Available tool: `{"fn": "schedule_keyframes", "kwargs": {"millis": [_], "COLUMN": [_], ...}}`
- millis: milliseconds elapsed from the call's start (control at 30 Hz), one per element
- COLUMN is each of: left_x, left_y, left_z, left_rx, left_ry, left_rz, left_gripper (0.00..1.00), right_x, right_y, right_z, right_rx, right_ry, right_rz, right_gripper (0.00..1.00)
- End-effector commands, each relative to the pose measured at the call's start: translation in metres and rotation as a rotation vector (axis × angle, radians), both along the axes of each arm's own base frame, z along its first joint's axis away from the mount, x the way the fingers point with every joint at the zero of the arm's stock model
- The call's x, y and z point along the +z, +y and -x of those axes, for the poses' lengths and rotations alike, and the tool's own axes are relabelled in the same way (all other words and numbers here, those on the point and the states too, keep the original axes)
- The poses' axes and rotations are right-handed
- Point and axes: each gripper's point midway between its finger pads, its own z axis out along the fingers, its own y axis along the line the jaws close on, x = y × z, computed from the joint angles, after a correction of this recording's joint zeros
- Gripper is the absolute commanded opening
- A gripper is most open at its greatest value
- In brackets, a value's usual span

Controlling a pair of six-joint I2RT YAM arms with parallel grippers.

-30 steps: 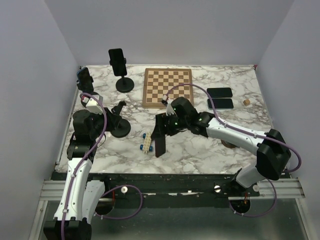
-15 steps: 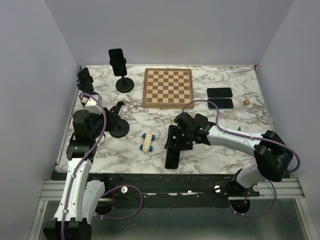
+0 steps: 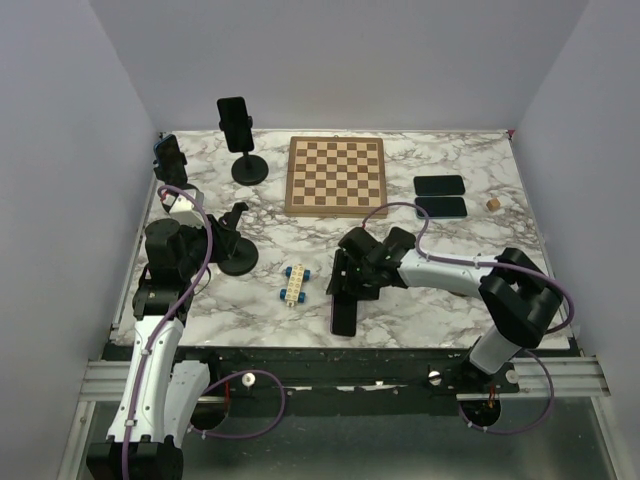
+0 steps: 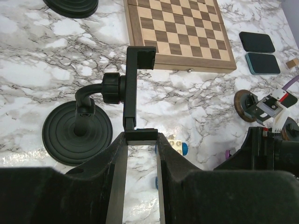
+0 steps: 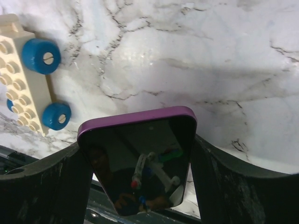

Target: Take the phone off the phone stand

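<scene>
near edge of the marble table (image 3: pixel 250 302), centre: r. gripper (image 5: pixel 138 179) grasps a purple-rimmed phone (image 3: pixel 343 316) across its width, one finger on each long edge, glossy screen toward the wrist cam. phone is out of the phone stand (image 4: pixel 128 88) and well apart to its right, low over the tabletop, just right of a toy brick car (image 3: pixel 294 284). can't tell if it touches the table. l. gripper (image 4: pixel 141 140) is clenched on the stand's lower cradle lip, prob. to steady it; cradle is bare. handling, by judgement: phone looks stiff, flat, fairly weighty, w/ a slick, breakable glass face. the long edges are the place to hold, not the faces, and it wants a soft set-down.
</scene>
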Motion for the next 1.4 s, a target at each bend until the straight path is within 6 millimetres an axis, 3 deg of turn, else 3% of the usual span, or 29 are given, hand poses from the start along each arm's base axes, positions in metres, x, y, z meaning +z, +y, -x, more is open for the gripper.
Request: {"fn": "schedule_keyframes", "kwargs": {"millis": [0, 333, 567, 733, 767, 833, 1033, 1133, 1367], "left_x": [0.003, 0.002, 0.003, 0.002, 0.002, 0.003, 0.002, 0.002, 0.003], "left_y": [0.006, 0.007, 0.009, 0.012, 0.011, 0.008, 0.008, 0.009, 0.010], "left_z": [0.001, -0.001, -0.001, -0.001, -0.001, -0.001, -0.001, 0.000, 0.001], "left_rx": [0.032, 0.039, 0.050, 0.064, 0.060, 0.045, 0.043, 0.049, 0.053], "left_ry": [0.006, 0.019, 0.015, 0.017, 0.021, 0.022, 0.028, 0.027, 0.025], "left_rz": [-0.005, -0.010, -0.014, -0.016, -0.014, -0.007, -0.009, -0.012, -0.008], "left_gripper": [0.00, 0.00, 0.00, 0.01, 0.01, 0.01, 0.01, 0.08, 0.40], "right_x": [-0.011, -0.015, -0.013, -0.009, -0.008, -0.006, 0.005, 0.015, 0.028], "right_y": [0.009, 0.008, -0.001, -0.001, 0.000, 0.004, 0.014, 0.018, 0.008], "right_z": [-0.007, -0.001, 0.003, 0.004, 0.003, 0.002, 0.002, 0.001, 0.003], "right_rx": [-0.030, -0.028, -0.019, -0.014, -0.010, 0.002, 0.029, 0.052, 0.080], "right_ry": [-0.053, -0.104, -0.130, -0.139, -0.145, -0.153, -0.169, -0.187, -0.244], "right_rz": [0.000, -0.022, -0.008, -0.016, -0.024, -0.040, -0.082, -0.097, -0.093], "right_gripper": [0.24, 0.57, 0.74, 0.80, 0.83, 0.99, 1.00, 1.00, 1.00]}}
